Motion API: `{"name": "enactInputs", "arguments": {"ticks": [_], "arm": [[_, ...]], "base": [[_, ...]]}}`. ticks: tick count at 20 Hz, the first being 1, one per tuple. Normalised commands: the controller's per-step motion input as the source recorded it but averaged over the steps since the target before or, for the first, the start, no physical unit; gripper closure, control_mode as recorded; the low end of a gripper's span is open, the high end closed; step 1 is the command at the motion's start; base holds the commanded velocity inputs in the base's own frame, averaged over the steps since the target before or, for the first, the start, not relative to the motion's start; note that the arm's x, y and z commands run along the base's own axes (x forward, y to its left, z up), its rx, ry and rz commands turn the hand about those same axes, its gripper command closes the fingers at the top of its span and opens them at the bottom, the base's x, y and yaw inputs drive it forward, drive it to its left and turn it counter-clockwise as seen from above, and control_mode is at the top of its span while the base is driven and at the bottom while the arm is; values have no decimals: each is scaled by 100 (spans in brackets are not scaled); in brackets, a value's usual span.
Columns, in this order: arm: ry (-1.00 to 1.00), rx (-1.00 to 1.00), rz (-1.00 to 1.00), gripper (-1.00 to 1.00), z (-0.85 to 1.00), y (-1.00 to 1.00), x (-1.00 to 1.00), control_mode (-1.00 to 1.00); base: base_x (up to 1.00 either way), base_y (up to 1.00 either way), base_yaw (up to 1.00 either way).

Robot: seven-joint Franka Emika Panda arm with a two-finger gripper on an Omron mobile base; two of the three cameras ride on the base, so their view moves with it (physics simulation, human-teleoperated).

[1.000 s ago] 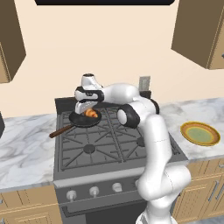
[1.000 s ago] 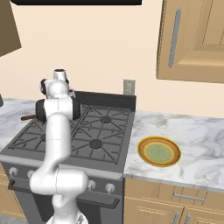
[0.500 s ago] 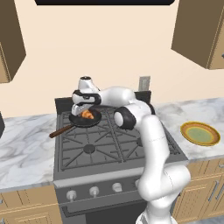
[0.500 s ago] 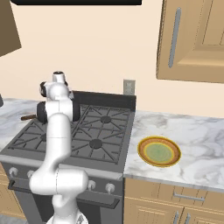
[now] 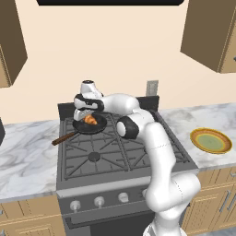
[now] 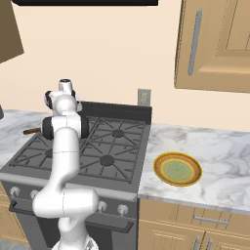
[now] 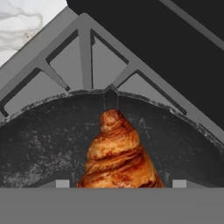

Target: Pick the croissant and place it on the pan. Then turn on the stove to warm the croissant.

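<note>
The croissant [image 5: 91,120], small and golden-brown, is low over the black pan [image 5: 99,127] on the stove's [image 5: 115,156] back left burner. My gripper [image 5: 89,115] comes down on it from above, shut on the croissant. In the hand view the croissant [image 7: 118,157] stands close between my fingertips, with the pan's dark floor [image 7: 43,140] and rim around it. I cannot tell whether the pastry touches the pan floor. The pan's reddish-brown handle [image 5: 62,137] points out to the front left.
Silver knobs [image 5: 99,201] line the stove's front. A yellow-rimmed green plate [image 5: 211,140] lies on the marble counter to the right, also in the right base view [image 6: 177,169]. The stove's raised back panel [image 6: 117,110] stands just behind the pan. Wall cabinets hang above.
The hand with the croissant has edged slightly to the left over the pan. Nothing else has moved.
</note>
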Motion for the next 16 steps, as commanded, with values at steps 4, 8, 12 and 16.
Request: {"name": "enactInputs", "arguments": {"ticks": [4,8,12,16], "arm": [[0,0,0,100,-23,0,7,-100],[0,0,0,100,-40,0,0,-100],[0,0,0,-100,-35,0,3,-100],[0,0,0,-100,-24,0,2,-100]], "base": [[0,0,0],[0,0,0],[0,0,0],[0,0,0]]}}
